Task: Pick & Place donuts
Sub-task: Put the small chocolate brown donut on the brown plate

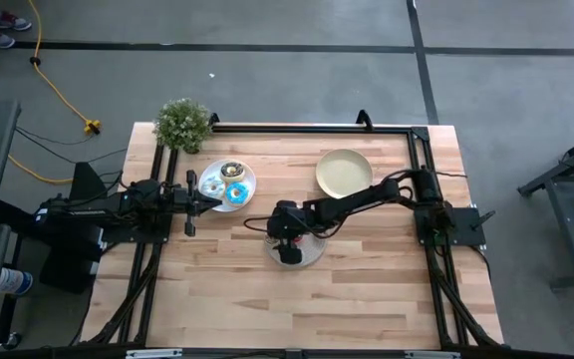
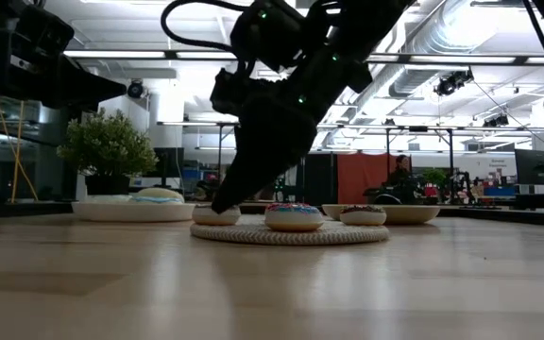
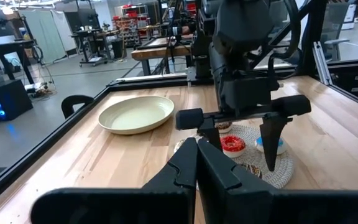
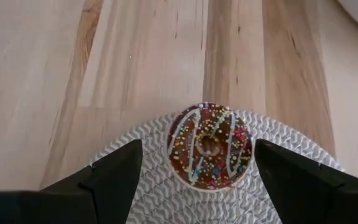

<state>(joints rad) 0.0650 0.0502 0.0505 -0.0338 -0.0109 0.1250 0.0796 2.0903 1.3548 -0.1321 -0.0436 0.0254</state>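
Right gripper (image 4: pixel 194 171) spread wide just above the grey mat (image 4: pixel 148 193), brown sprinkled donut (image 4: pixel 209 145) lying on the mat between the two fingers, untouched; left gripper (image 3: pixel 196 163) closed, empty.

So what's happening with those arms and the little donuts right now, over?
Right gripper open, straddling brown sprinkled donut on woven mat. Left gripper shut, waiting by white plate. Nothing in the way.
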